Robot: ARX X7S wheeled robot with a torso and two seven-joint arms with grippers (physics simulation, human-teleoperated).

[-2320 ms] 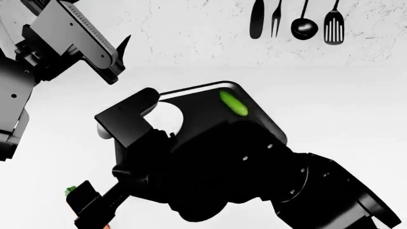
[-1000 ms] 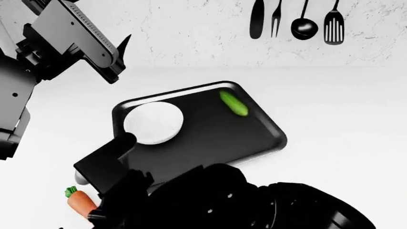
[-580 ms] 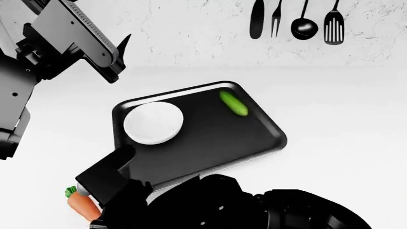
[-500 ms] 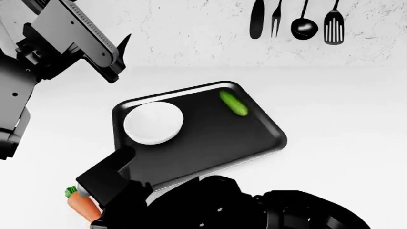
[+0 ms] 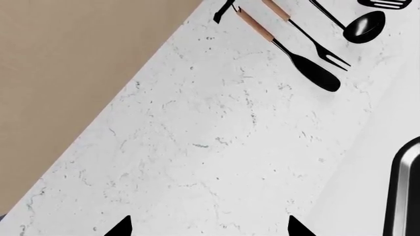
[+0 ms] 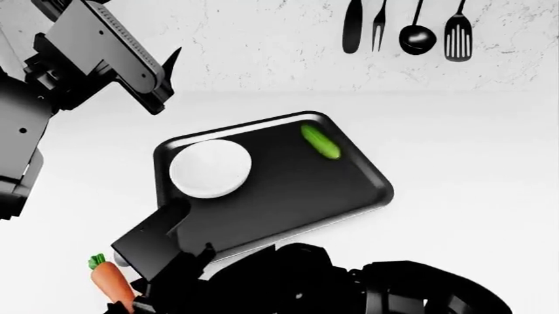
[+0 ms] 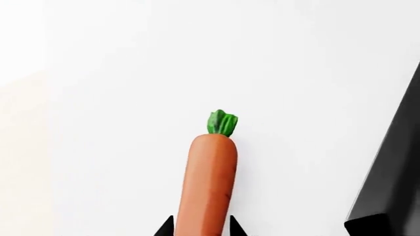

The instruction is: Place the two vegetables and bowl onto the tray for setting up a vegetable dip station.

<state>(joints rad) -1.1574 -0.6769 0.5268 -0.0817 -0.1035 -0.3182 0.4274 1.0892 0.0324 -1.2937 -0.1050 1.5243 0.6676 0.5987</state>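
The black tray lies mid-counter. On it sit the white bowl at its left end and the green cucumber near its far corner. The orange carrot with its green top lies on the white counter off the tray's near-left corner. In the right wrist view the carrot runs between the two fingertips of my right gripper, which is shut on its sides. My left gripper is raised at the upper left, open and holding nothing.
Black utensils hang on the marble wall behind the counter. The tray's rim shows at the edge of the left wrist view. A black edge stands close beside the carrot.
The right arm swung from over the tray down to the carrot at the near left, uncovering the bowl. The carrot has turned slightly between the fingers. The left arm stayed still.
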